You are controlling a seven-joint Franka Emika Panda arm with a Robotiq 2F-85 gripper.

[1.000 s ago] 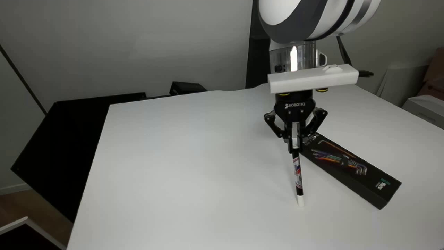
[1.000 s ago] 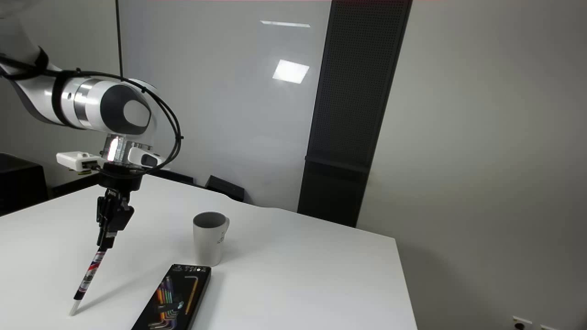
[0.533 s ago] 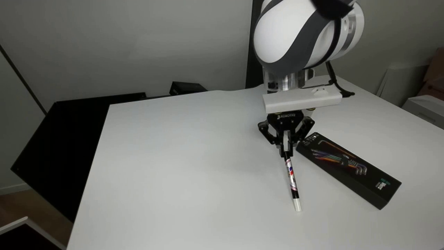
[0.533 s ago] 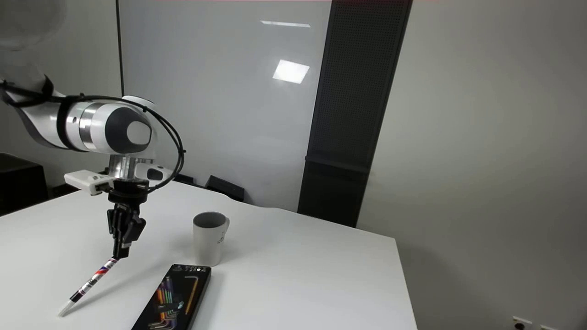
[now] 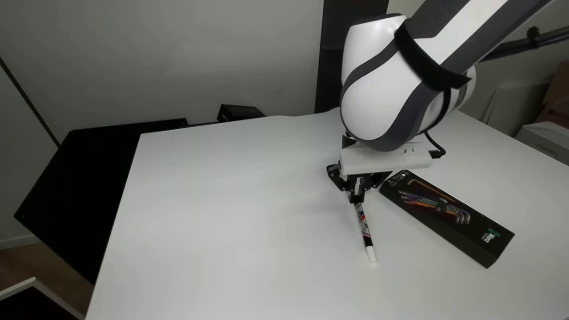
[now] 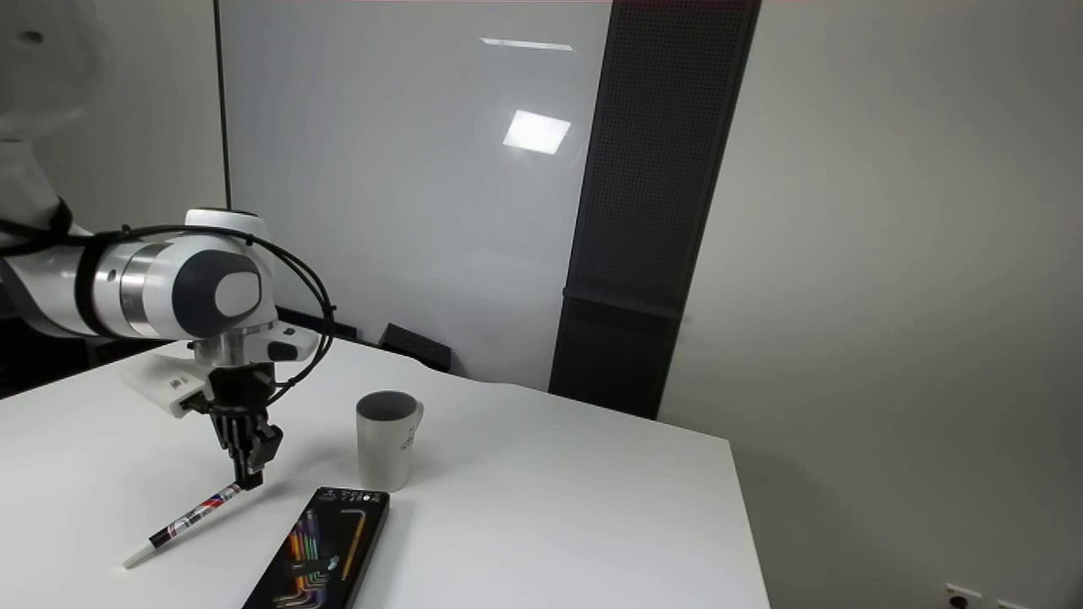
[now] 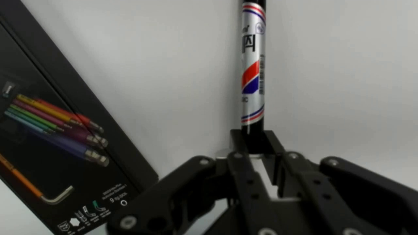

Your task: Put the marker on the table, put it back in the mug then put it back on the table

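Presently I have the gripper (image 7: 257, 142) holding the marker (image 7: 252, 71) by one dark end. Both fingers (image 7: 275, 143) are pressed close together, one on each side of this end, and the gap between them is only as wide as the marker. In the wrist view the body of the marker goes straight out past the fingers, midway between them. In both exterior views it is tilted, with its white end lowest and farthest from the fingers. This white end is on the table (image 5: 222, 213) or just above it; which of the two, I am not able to say. In an exterior view I see the mug (image 6: 382, 457) upright, well apart from the marker, and near it lies a black box (image 6: 326, 541).
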